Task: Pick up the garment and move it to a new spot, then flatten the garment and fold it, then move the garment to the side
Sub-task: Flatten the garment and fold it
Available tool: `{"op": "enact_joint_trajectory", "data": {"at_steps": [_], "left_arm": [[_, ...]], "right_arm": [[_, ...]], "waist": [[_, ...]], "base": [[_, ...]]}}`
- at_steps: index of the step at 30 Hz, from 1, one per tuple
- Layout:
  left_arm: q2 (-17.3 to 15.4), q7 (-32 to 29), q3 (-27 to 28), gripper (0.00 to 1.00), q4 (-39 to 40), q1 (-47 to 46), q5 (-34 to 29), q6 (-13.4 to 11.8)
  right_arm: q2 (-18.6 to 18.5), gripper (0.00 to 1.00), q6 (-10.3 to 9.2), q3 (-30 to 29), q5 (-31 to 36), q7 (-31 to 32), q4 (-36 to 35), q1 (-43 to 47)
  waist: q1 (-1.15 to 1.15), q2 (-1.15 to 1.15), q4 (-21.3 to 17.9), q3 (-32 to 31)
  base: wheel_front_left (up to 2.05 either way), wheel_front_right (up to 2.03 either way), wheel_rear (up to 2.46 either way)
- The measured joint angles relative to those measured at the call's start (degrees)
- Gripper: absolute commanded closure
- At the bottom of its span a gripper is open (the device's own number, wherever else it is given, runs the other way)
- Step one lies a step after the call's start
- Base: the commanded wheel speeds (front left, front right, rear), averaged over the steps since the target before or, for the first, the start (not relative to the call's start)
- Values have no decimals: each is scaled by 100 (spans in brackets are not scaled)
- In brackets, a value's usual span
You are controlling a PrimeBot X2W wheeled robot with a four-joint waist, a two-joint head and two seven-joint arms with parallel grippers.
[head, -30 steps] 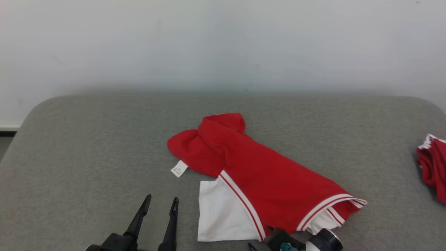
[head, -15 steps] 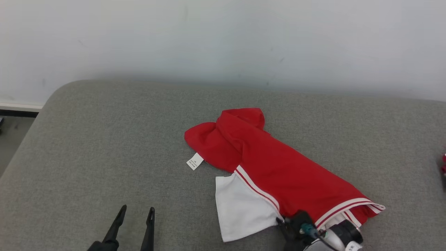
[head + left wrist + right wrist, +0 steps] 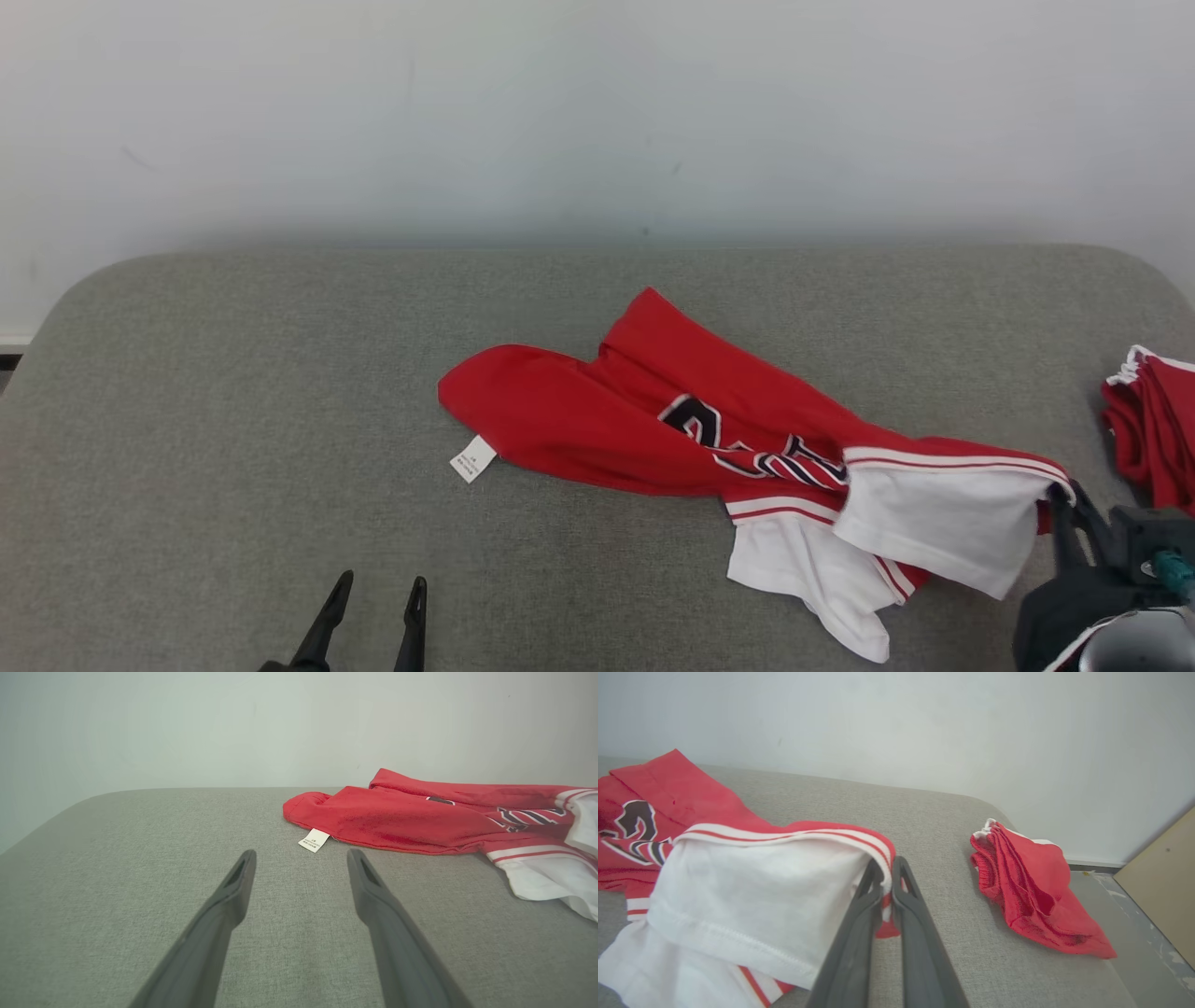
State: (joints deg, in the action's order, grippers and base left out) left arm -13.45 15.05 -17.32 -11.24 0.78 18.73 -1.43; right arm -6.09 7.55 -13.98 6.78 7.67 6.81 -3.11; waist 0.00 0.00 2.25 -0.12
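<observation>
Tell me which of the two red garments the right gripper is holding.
The spread-out jersey with white parts and dark lettering: the right gripper is shut on its striped edge. The other red garment lies bunched farther right, untouched.

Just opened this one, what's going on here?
The right pincer is shut on the striped edge of the red and white garment, holding that end up off the grey table. The left pincer is open over bare table, touching nothing. A second red garment lies bunched to the right.
</observation>
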Motion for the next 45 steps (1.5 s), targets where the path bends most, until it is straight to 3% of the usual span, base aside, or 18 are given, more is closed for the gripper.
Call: {"op": "enact_joint_trajectory", "data": {"at_steps": [6,7,8,18,30,41,45], "left_arm": [[84,0,-70,0,-96,-115,-65,92],[99,0,-78,0,-115,-126,-65,96],[109,0,-93,0,-146,-148,-65,107],[227,-519,-270,0,-973,-1014,3,337],[374,-1221,-872,0,-2454,-2320,-232,647],[447,-1348,-1136,0,-3644,-3495,-666,367],[441,-1436,-1279,0,-3969,-3858,-833,389]], "right_arm": [[244,100,0,-1187,501,474,-497,264],[263,62,0,-1349,532,542,-535,277],[279,0,0,-1454,537,600,-555,282],[316,0,0,-990,-69,771,-523,332],[322,0,0,-366,-307,579,-430,293],[321,0,0,-59,-416,403,-312,185],[320,0,0,34,-474,355,-272,144]], "waist": [[0,0,-240,-15],[0,0,-265,-14],[0,0,-283,-13],[0,0,-540,13],[0,0,-1308,142],[1,0,-1868,399],[1,0,-2003,531]], "base": [[0,0,0],[0,0,0],[0,0,0],[0,0,0],[0,0,0],[0,0,0],[0,0,0]]}}
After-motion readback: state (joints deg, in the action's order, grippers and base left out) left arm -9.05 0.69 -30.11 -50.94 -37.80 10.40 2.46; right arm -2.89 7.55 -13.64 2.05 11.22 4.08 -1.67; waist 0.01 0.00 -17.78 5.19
